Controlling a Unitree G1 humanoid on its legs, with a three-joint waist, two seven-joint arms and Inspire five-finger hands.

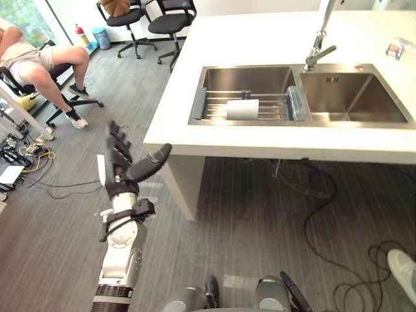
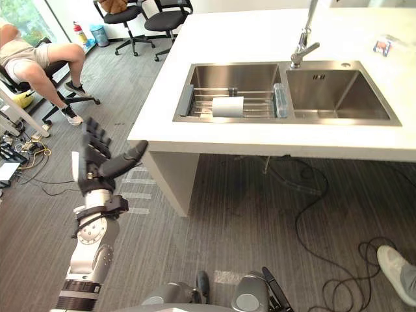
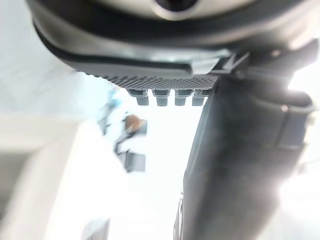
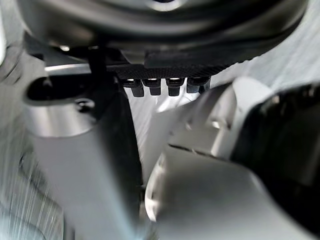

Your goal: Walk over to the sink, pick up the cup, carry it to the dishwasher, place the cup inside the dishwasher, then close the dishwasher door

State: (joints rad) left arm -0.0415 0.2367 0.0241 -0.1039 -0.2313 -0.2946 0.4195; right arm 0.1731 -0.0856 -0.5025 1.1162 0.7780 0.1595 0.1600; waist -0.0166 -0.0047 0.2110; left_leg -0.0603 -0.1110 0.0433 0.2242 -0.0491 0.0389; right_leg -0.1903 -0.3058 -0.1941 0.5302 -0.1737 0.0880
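Note:
A pale grey cup (image 1: 242, 109) lies on its side on a wire rack inside the left basin of the steel sink (image 1: 214, 77), set in a white counter (image 1: 260, 36). My left hand (image 1: 120, 162) is raised over the floor, left of the counter's corner and well short of the cup. Its fingers are straight, the thumb points toward the counter, and it holds nothing. In the left wrist view the left hand (image 3: 150, 60) shows a row of straight fingers. In its own wrist view my right hand (image 4: 160, 55) has relaxed fingers and holds nothing.
A faucet (image 1: 318, 45) stands between the two basins, and a small packet (image 1: 395, 49) lies on the counter at far right. A person (image 1: 39, 62) sits at far left, near office chairs (image 1: 127, 16). Cables (image 1: 325, 214) trail over the floor under the counter. A shoe (image 1: 404, 270) shows at lower right.

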